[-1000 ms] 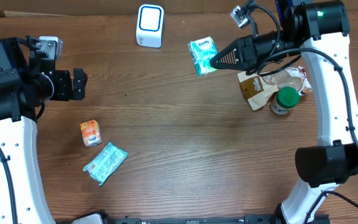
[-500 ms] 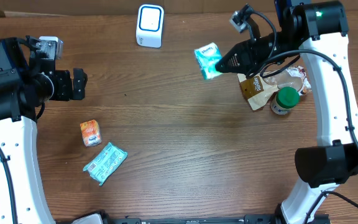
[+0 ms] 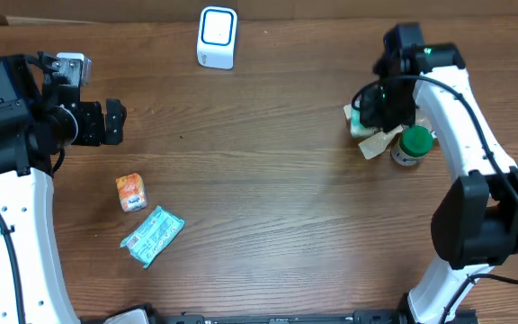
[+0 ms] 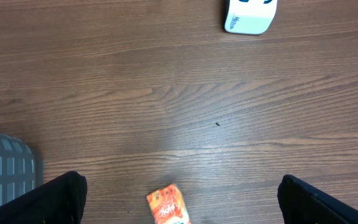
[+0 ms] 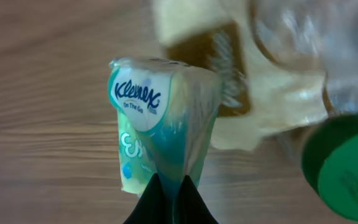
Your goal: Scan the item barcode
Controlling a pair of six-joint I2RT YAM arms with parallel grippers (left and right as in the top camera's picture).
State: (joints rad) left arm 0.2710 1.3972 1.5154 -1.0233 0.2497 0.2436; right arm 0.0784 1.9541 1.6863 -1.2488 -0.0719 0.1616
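My right gripper [image 5: 171, 183] is shut on the plastic edge of a teal and white Kleenex tissue pack [image 5: 160, 118]. The pack hangs just above the table beside a brown pouch [image 5: 229, 68]. From overhead the right gripper [image 3: 368, 110] points down at the pouch's left end, and only a sliver of the tissue pack [image 3: 357, 116] shows under the arm. The white barcode scanner [image 3: 217, 37] stands at the back of the table, far left of the pack. My left gripper [image 3: 115, 121] is open and holds nothing, with its black fingers [image 4: 61, 199] spread wide over bare wood.
A green-lidded jar [image 3: 411, 144] stands right of the brown pouch [image 3: 373, 137]. At front left lie an orange juice box [image 3: 131, 192] and a teal packet [image 3: 152, 236]. The left wrist view shows the scanner [image 4: 249, 14], the juice box [image 4: 168, 206] and a grey basket [image 4: 5, 168].
The right arm has swung the tissue pack away from the scanner's side, rightward and down to the brown pouch. The left arm has not moved.
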